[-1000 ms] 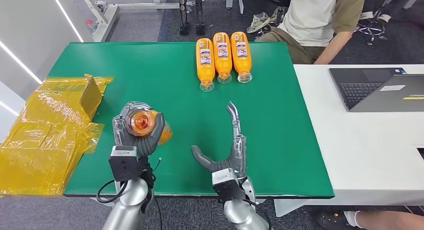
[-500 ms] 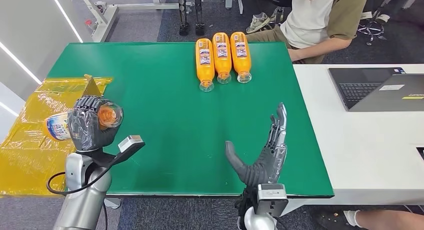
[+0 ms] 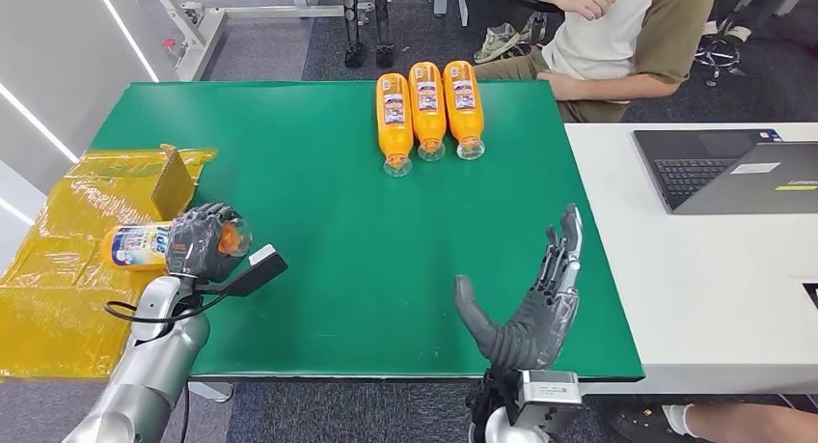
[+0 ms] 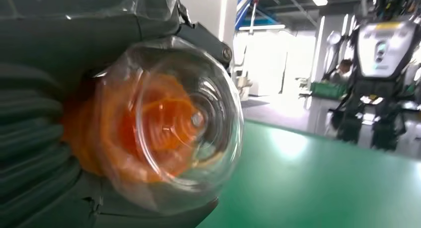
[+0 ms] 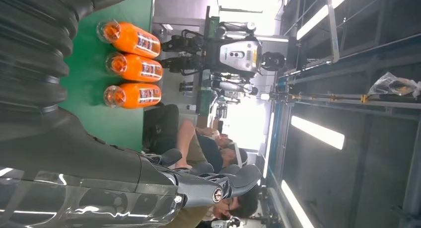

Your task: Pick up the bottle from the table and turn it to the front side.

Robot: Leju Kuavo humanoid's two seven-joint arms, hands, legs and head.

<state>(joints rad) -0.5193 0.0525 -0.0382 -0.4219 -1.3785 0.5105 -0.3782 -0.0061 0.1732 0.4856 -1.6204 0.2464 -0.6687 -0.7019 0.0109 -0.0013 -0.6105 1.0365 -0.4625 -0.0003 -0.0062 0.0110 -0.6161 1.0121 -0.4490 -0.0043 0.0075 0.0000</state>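
Bottle (image 3: 140,246) neck end under left hand (image 3: 198,238)

Table layout, placed from the two hands

The left hand (image 3: 198,238) sits over the table's (image 3: 318,192) left part, wrapped around a bottle (image 3: 145,245) that lies sideways, its body reaching out left past the fingers over the plastic sheeting (image 3: 58,269) spread on the table. A cardboard piece (image 3: 176,182) stands just behind this hand. The right hand (image 3: 531,308) is raised near the table's front edge, well to the right of the left hand. Three bottles (image 3: 427,110) lie side by side far ahead of it, near the back edge. A laptop (image 3: 723,168) lies to its right on the adjoining table (image 3: 695,289), and a person (image 3: 617,38) sits beyond.
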